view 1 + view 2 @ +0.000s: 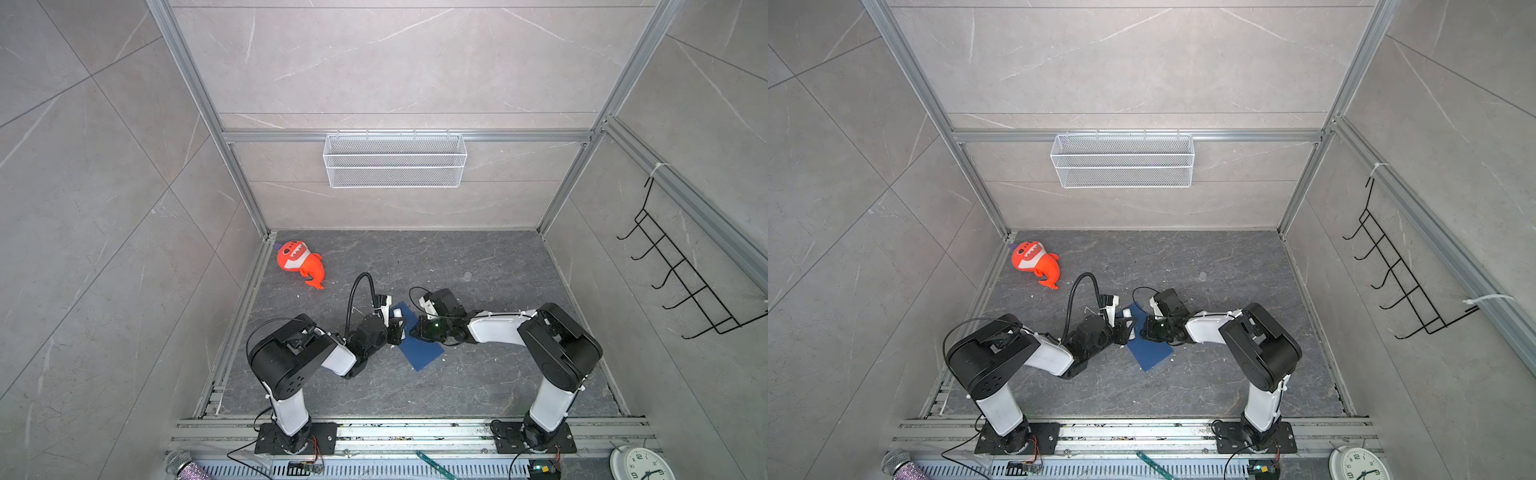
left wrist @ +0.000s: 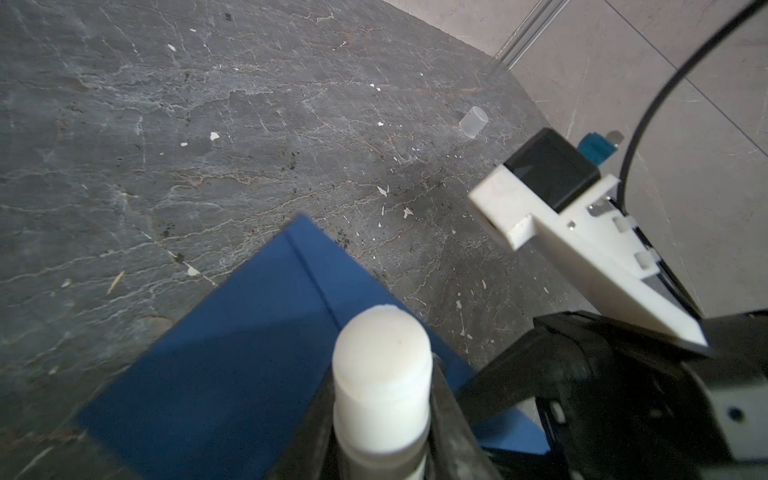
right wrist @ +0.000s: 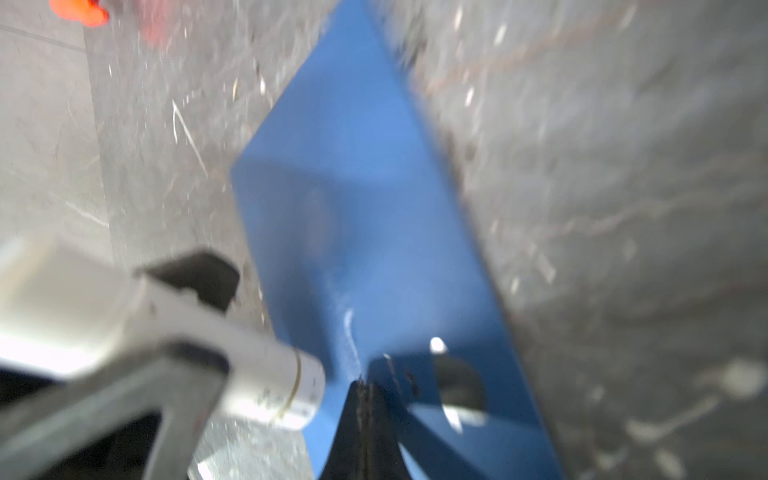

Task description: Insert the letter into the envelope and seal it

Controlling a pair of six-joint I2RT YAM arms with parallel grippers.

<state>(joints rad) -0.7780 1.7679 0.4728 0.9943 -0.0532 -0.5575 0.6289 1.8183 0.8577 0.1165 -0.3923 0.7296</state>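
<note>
The dark blue envelope (image 1: 424, 355) (image 1: 1152, 353) lies slantwise on the grey floor between the two arms. My left gripper (image 1: 397, 328) (image 1: 1125, 329) (image 2: 382, 399) is shut on a white glue stick (image 2: 382, 365), which stands over the envelope (image 2: 224, 357). My right gripper (image 1: 417, 330) (image 1: 1145, 330) (image 3: 365, 388) is shut, its tips touching the envelope (image 3: 365, 199) close to the glue stick's end (image 3: 299, 386). I cannot tell whether any paper is pinched there. A pale smear runs on the blue paper by those tips. The letter is out of view.
An orange plush toy (image 1: 300, 264) lies at the far left corner. A small clear cap (image 1: 467, 276) (image 2: 473, 121) sits on the floor to the far right. A white wire basket (image 1: 395, 160) hangs on the back wall, a black hook rack (image 1: 681, 282) on the right wall.
</note>
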